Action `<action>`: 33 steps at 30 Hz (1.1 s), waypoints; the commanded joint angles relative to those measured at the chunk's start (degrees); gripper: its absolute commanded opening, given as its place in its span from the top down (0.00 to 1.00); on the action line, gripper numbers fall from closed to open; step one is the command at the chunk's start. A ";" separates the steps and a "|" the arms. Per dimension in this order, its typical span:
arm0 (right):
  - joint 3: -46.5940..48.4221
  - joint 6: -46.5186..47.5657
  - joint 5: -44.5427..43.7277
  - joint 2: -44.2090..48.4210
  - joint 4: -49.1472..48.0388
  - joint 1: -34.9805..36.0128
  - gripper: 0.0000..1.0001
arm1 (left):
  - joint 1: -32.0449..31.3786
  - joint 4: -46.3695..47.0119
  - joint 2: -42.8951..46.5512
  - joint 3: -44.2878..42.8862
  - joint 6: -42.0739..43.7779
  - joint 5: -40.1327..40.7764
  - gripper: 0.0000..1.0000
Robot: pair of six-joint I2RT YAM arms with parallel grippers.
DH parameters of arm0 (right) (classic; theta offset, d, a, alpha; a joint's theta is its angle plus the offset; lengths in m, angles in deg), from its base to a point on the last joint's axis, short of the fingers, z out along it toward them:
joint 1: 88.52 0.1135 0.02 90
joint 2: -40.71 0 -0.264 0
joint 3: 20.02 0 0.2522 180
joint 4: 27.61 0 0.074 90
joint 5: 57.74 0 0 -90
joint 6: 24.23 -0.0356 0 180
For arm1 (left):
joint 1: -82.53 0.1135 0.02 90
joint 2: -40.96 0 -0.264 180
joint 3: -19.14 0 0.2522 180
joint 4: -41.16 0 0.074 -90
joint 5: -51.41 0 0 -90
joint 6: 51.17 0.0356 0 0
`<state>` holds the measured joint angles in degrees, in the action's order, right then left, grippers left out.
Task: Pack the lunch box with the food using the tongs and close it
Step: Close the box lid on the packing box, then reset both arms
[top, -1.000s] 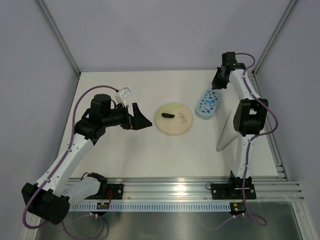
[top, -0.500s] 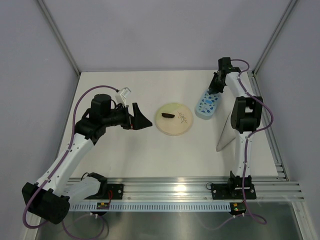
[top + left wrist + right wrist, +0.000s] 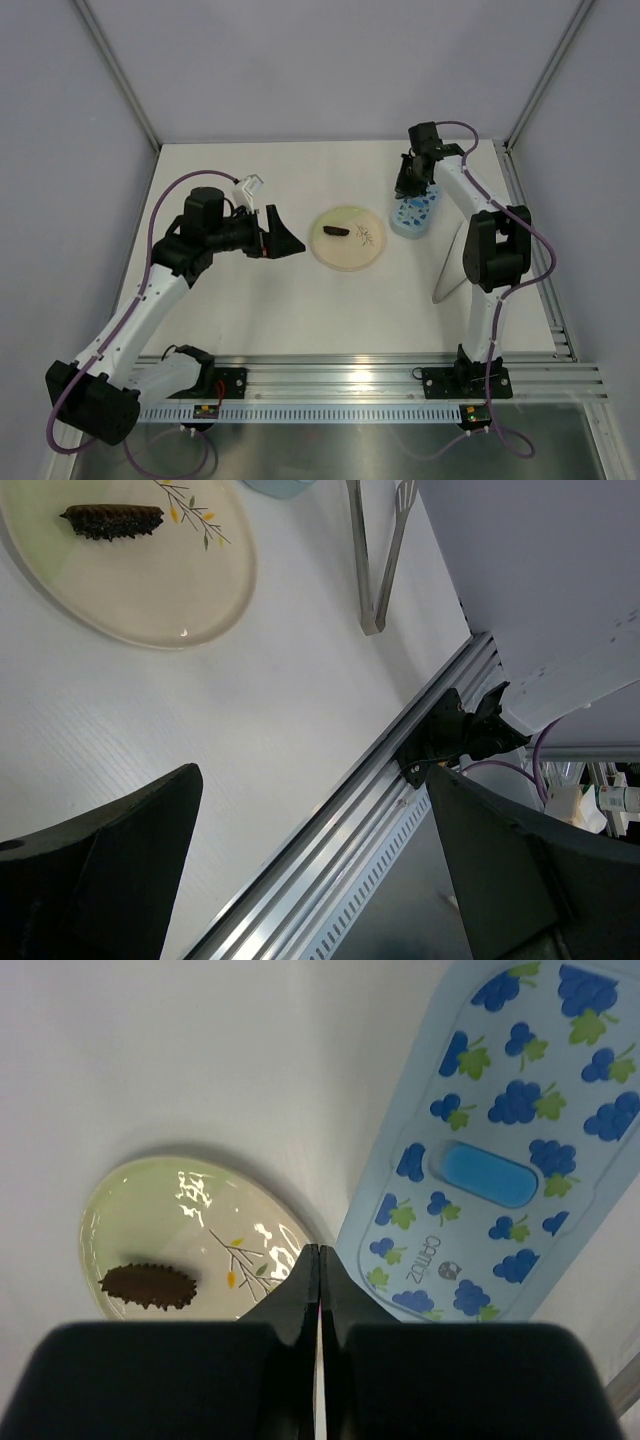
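Pinched shut, my right gripper [image 3: 318, 1255] hangs at the edge of the lidded lunch box [image 3: 490, 1090]; my left gripper [image 3: 310, 780] gapes wide, empty.

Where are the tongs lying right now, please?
In the top view the tongs lie at the right, between the plate and the right arm, nearer than the lunch box.

Left arm [image 3: 135, 312], right arm [image 3: 487, 315]: white links, black joints, purple cables [image 3: 190, 177] looped alongside. Fingers [image 3: 110, 880] black, wedge-shaped.
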<state>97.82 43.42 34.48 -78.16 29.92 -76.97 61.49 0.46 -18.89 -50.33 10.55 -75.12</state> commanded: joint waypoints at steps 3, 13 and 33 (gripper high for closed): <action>-11.49 -1.47 -1.87 6.01 -6.15 -0.39 1.00 | 0.12 2.24 -0.52 -0.46 0.76 0.32 0.01; -15.30 -0.33 -3.89 2.41 -4.75 -0.13 1.00 | 0.21 2.59 -0.62 0.07 0.59 0.06 0.01; -26.72 -3.75 -18.12 41.23 -2.11 -0.13 0.01 | 0.12 -1.09 0.88 -3.44 2.43 5.24 0.01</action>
<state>75.52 41.81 22.21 -41.05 25.77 -77.36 61.47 -0.48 -19.53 -50.59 11.54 -72.54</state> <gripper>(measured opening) 0.988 0.988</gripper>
